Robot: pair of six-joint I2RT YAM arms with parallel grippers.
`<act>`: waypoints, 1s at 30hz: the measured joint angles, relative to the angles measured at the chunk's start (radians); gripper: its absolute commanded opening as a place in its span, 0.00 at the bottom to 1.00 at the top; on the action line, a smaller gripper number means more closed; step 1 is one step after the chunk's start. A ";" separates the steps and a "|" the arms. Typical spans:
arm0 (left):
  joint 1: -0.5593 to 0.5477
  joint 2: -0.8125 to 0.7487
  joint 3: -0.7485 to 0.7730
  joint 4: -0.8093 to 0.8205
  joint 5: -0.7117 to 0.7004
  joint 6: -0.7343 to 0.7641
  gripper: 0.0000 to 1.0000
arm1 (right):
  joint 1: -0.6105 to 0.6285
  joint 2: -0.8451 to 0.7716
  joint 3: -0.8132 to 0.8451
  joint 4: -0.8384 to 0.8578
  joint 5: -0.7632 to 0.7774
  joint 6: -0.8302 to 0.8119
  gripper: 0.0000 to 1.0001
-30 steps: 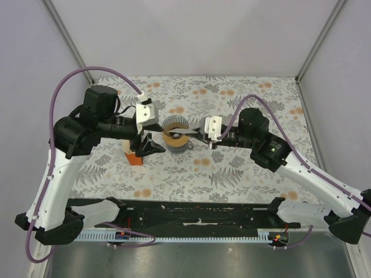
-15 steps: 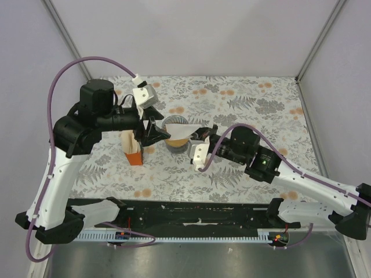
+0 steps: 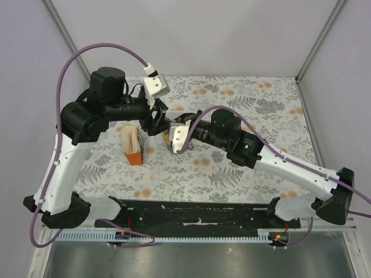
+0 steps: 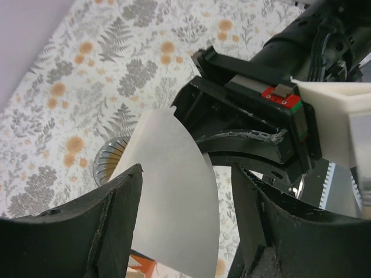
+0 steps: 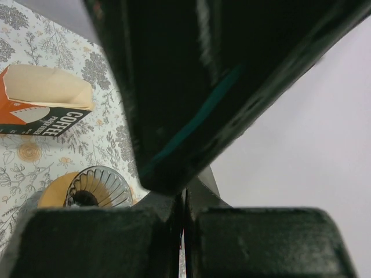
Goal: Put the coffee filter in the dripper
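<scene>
My right hand [image 5: 184,200] pinches the coffee filter [image 4: 174,191] by its edge, dangling it just above the dripper [image 5: 107,186] on the desk [image 4: 69,69]. My left hand [image 4: 185,174] is spread wide around the paper, I reckon to puff the cone open before it drops in.

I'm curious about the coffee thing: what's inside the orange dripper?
Only dark ribs show inside the dripper; the coffee filter is outside it. The right end effector covers part.

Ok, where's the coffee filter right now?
In the left wrist view, the coffee filter hangs between the open left gripper's fingers, over the dripper, apparently pinched by the shut right gripper.
</scene>
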 measured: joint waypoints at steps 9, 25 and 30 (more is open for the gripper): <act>-0.004 0.016 -0.034 -0.062 -0.024 0.031 0.44 | 0.000 0.038 0.054 -0.052 -0.049 0.027 0.00; -0.008 0.011 -0.043 -0.073 -0.059 0.028 0.39 | 0.000 0.080 0.077 -0.095 -0.072 0.058 0.00; -0.008 0.013 -0.040 -0.064 -0.090 0.016 0.40 | 0.000 0.088 0.077 -0.098 -0.080 0.067 0.00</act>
